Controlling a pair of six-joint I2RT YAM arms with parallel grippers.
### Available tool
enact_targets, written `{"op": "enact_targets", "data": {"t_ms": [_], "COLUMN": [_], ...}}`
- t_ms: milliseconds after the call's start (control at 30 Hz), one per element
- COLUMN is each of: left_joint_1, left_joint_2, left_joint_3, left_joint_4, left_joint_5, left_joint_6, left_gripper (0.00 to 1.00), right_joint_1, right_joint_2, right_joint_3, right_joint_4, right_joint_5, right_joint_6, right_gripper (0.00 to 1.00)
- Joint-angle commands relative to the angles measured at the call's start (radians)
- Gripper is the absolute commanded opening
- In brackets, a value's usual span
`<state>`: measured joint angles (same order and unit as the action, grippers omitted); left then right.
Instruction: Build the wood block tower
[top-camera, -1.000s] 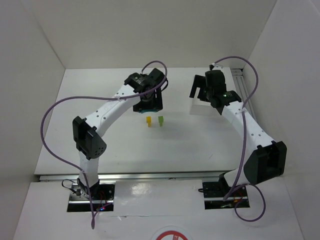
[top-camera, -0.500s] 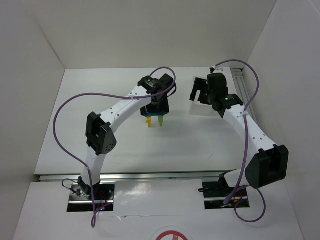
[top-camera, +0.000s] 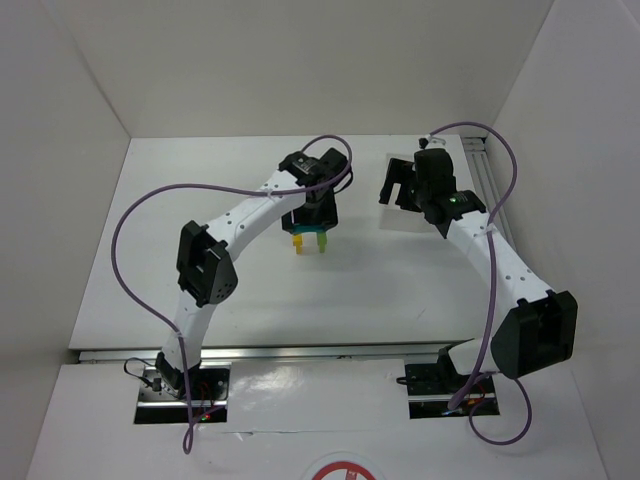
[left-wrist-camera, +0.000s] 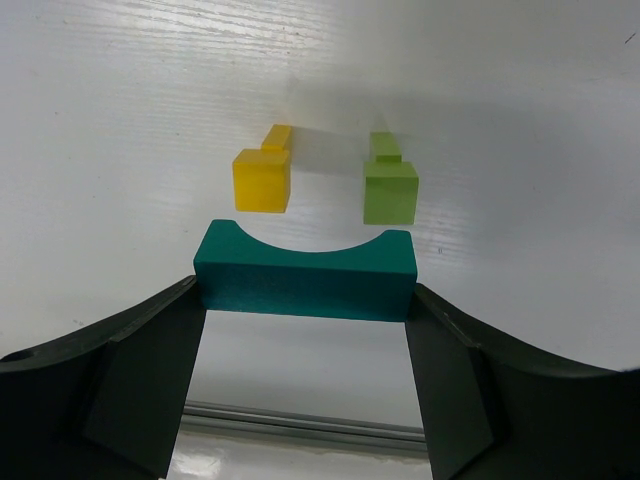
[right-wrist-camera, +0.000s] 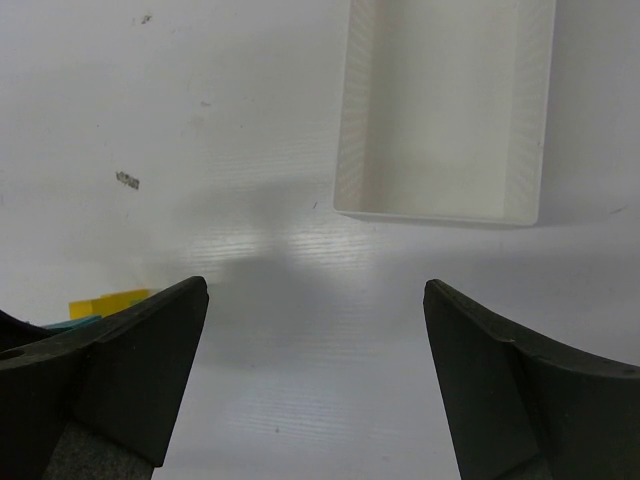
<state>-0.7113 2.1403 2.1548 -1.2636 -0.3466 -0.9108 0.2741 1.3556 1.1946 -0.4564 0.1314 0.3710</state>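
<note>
My left gripper (top-camera: 310, 222) is shut on the teal arch (left-wrist-camera: 305, 275), gripping it by its two ends with the curved cut-out facing the posts. The yellow post (left-wrist-camera: 262, 180) and the lime-green post (left-wrist-camera: 391, 190) stand side by side on the table with a gap between them. They sit just beyond the arch in the left wrist view. From the top view the arch (top-camera: 308, 231) hangs right over the yellow post (top-camera: 297, 244) and the green post (top-camera: 322, 243). I cannot tell whether it touches them. My right gripper (right-wrist-camera: 315, 300) is open and empty.
The white rectangular tray (right-wrist-camera: 345, 110) lies empty at the back right, just beyond my right gripper (top-camera: 400, 185). White walls enclose the table on the left, back and right. A metal rail runs along the table's near edge.
My left gripper has carried the teal arch forward from behind the posts to right over them, then held nearly still. The right gripper has shifted slightly over the tray.
</note>
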Motion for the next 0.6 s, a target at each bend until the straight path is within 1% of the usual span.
{"op": "enact_targets", "data": {"t_ms": [0,300,567], "left_joint_1": [0.010,0.010,0.010], "left_joint_2": [0.004,0.032,0.041], "left_joint_3": [0.016,-0.006,-0.015], "left_joint_4": [-0.003,0.036,0.036], "left_joint_5": [-0.017,0.006,0.006], "left_joint_6": [0.021,0.039,0.039], "left_gripper": [0.75,0.75,0.75], "right_joint_1": [-0.006,-0.006,-0.006], "right_joint_2": [-0.035,-0.026,-0.026], "right_joint_3": [-0.003,-0.003,0.007], "right_joint_4": [0.044,0.044,0.044], "right_joint_5": [-0.004,-0.013,-0.023], "right_joint_6": [0.006,0.006,0.006], "right_gripper": [0.96,0.96,0.96]}}
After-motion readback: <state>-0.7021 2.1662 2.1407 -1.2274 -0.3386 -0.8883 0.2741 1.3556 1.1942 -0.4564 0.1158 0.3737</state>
